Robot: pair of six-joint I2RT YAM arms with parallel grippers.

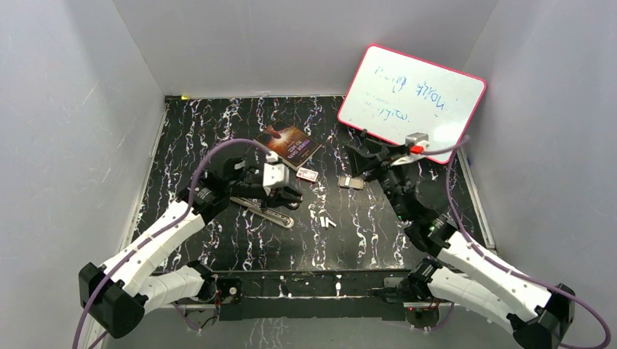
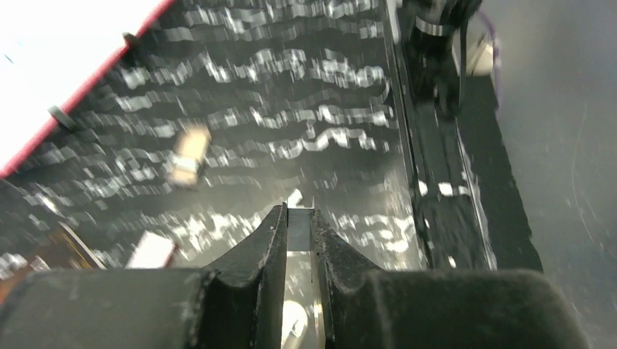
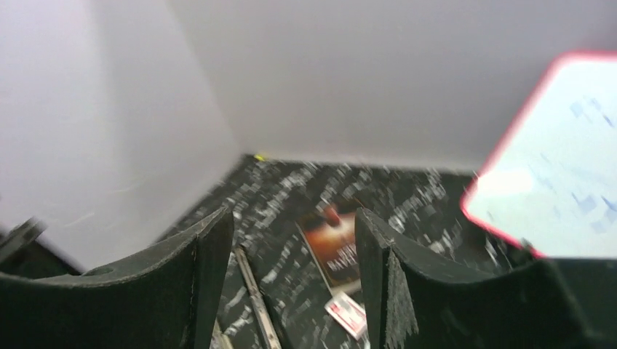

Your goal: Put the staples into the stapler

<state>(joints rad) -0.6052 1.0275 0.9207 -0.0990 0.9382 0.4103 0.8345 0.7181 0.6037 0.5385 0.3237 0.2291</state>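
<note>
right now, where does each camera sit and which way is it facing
top external: above and behind the bases, looking down on the table; left arm and right arm show.
left wrist: on the left arm, facing right across the table; the left tool, shut on a strip of staples, shows.
right wrist: on the right arm, facing the far left corner; the open right tool shows.
shared: both wrist views catch the whiteboard and small box.

Bench: glossy black marble-look top, reflective. Stapler: bare shiny metal rail. Staples: silver-grey metal. Book: glossy paper cover. Whiteboard: smooth glossy face, pink plastic rim. Right claw: matt black plastic.
</note>
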